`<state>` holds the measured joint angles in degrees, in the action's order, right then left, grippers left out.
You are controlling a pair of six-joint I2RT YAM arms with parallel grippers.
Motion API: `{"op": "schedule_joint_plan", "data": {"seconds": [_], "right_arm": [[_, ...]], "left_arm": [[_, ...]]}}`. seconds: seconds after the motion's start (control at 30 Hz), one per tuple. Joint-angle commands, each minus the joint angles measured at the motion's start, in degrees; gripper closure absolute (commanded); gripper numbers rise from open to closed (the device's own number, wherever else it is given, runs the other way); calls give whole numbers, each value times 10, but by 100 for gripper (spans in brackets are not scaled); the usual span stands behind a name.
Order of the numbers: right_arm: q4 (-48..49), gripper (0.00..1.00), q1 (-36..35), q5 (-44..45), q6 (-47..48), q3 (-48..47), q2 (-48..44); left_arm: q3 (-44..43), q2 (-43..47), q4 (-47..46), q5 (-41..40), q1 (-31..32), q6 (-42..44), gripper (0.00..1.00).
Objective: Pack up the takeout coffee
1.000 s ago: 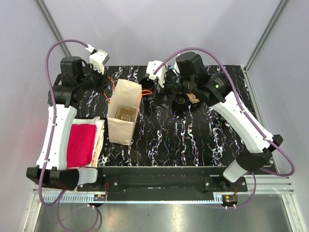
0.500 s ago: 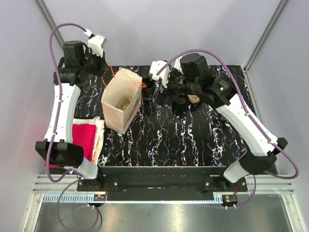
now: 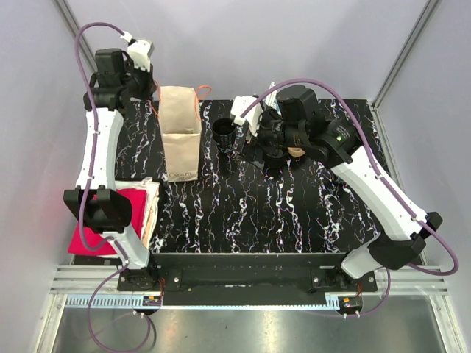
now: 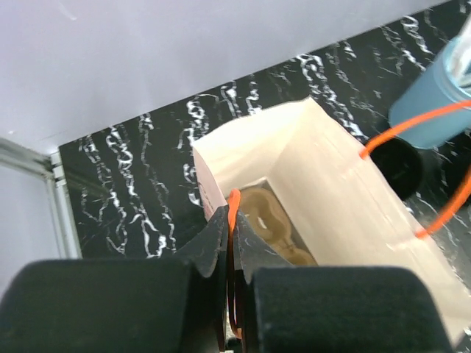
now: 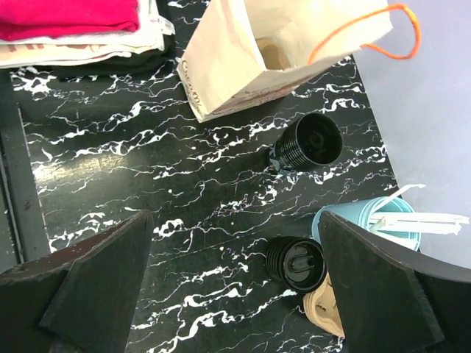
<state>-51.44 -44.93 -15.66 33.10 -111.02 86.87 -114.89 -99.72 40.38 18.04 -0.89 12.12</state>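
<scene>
The tan paper bag (image 4: 331, 198) holds a pale cup carrier (image 4: 268, 220); the light-blue cup (image 5: 372, 220) holds white straws (image 5: 427, 219). The small black lidded takeout coffee (image 5: 296, 263) stands on the black marbled table (image 5: 147, 169), lower centre of the right wrist view, just beside that cup. The left pincer (image 4: 232, 228) is clenched on the bag's orange cord handle (image 4: 232, 206); the right pincer (image 5: 235, 220) hangs released, splayed above the coffee.

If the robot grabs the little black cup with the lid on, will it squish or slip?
Probably not much. The takeout coffee has its lid on, which likely stiffens the rim. Its ribbed wall should make it less slippery. It stands upright, so a push up high might tip it.
</scene>
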Motion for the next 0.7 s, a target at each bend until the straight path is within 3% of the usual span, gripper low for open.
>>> {"op": "schedule_joint_plan", "data": {"seconds": [0.0, 0.13, 0.27, 0.3, 0.6, 0.67], "right_arm": [[42, 0, 8, 24, -11, 14, -21], [68, 0, 15, 51, -21, 33, -24], [90, 0, 26, 71, -27, 61, -31], [98, 0, 29, 75, -28, 65, -33], [154, 0, 89, 107, -47, 135, -67], [165, 0, 99, 117, -55, 153, -76]], "left_arm": [[-52, -17, -42, -21, -30, 4, 97], [-84, -41, -43, -25, -47, 12, 93], [-104, -64, -43, -23, -61, 12, 80], [-105, -66, -42, -23, -61, 13, 70], [-99, -50, -44, 1, -79, 1, 25], [-102, -36, -43, 15, -81, -7, 6]]}}
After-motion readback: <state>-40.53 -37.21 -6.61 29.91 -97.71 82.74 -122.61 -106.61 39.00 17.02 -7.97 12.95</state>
